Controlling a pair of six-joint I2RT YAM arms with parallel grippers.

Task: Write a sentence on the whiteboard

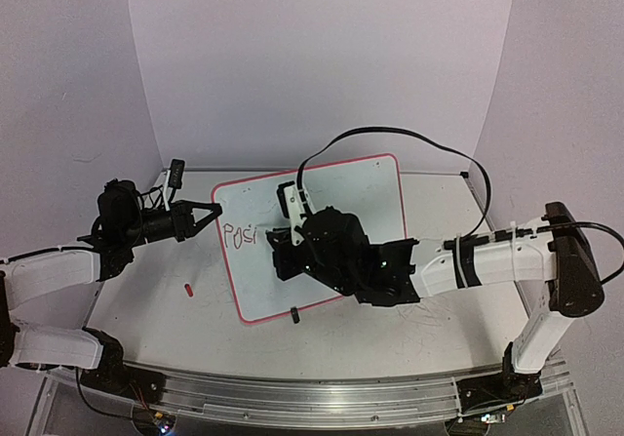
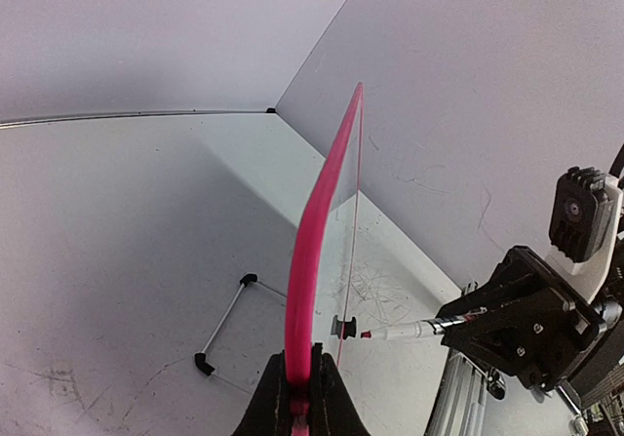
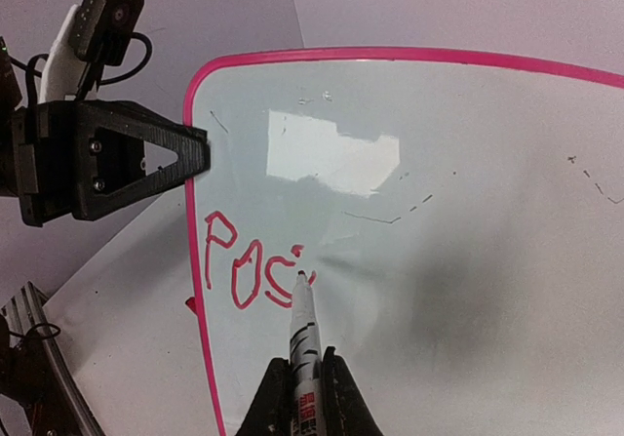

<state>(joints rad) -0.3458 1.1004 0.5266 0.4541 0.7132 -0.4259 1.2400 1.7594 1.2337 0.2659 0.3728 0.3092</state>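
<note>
1. Left gripper (image 1: 213,210) is clamped on the left rim of the whiteboard (image 1: 361,187), which stands tilted mid-table.
2. Right gripper (image 3: 302,397) pinches a marker (image 3: 302,324), tip against the board.
3. Red lettering (image 3: 244,265) "Posi" sits near that left rim.

Top: high, behind, looking down. Left wrist: close, along whiteboard (image 2: 305,260) edge. Right wrist: close, facing it.

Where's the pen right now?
In the right wrist view, the white-barrelled marker pen sits in the right claw, its tip on the white pink-rimmed whiteboard at the end of the red letters "Posi", near the edge the left claw grips.
</note>
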